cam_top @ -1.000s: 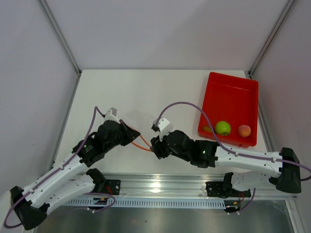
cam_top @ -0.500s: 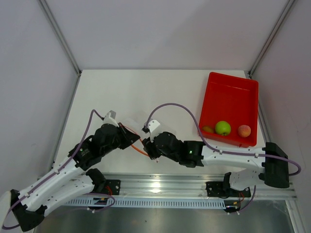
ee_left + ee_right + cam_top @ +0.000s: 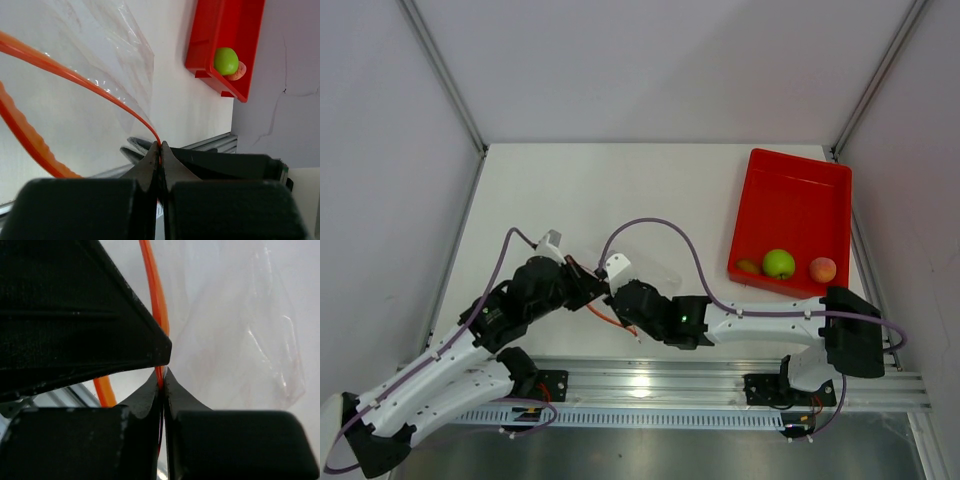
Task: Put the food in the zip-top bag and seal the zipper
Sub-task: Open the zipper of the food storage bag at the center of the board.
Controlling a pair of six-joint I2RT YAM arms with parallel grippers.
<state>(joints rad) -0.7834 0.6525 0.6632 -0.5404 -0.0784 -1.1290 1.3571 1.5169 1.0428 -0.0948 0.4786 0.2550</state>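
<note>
The zipper (image 3: 30, 135) is pinched in the left tool (image 3: 160, 150) — jaws closed. The right tool (image 3: 161, 384) is clamped on it likewise.

Bare bench (image 3: 620, 190) spreads left of the red tray (image 3: 798, 195), open passage for a tool. Further left of the tray and nearer the arm bases, the left tool (image 3: 160, 150) and right tool (image 3: 162, 382) meet tip to tip, both pinched on the zipper (image 3: 155, 290) of the clear bag (image 3: 115, 55), crowding that strip. A purple cable (image 3: 650, 221) arches over it. The tray's far end lies free; green apple (image 3: 779, 263), peach (image 3: 823, 269) and brown lump (image 3: 747, 266) line its near wall.
</note>
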